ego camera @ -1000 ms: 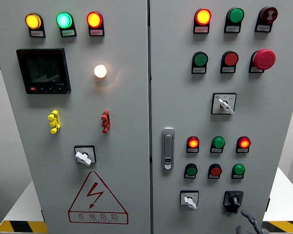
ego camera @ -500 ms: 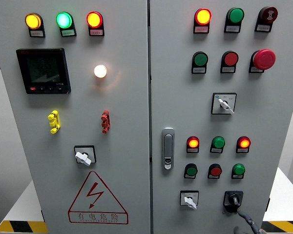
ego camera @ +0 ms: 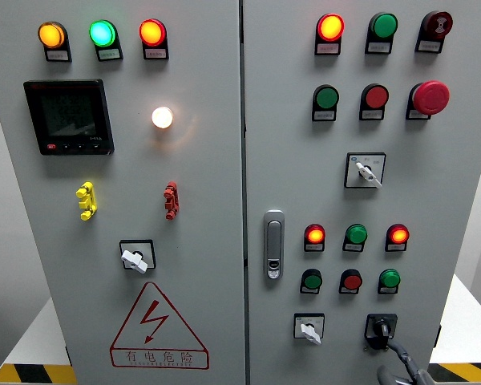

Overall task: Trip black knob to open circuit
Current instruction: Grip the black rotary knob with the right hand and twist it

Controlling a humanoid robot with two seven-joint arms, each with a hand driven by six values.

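The black knob [ego camera: 381, 328] sits at the bottom right of the right cabinet door, on a black square base, its handle pointing roughly up. My right hand [ego camera: 394, 362] comes in at the lower right corner, just below the knob. One dark finger [ego camera: 401, 351] stretches up to the knob's lower right edge; whether it touches is hard to tell. The hand holds nothing. The left hand does not show.
A white selector switch [ego camera: 309, 328] sits left of the knob. Above are lit red lamps [ego camera: 314, 235] and green and red push buttons [ego camera: 352, 281]. A metal door latch [ego camera: 273, 245] is by the door seam. A red mushroom stop button [ego camera: 430, 97] is at upper right.
My right hand has risen and moved left, from below the knob to its lower right edge. The knob and the lamps look unchanged.
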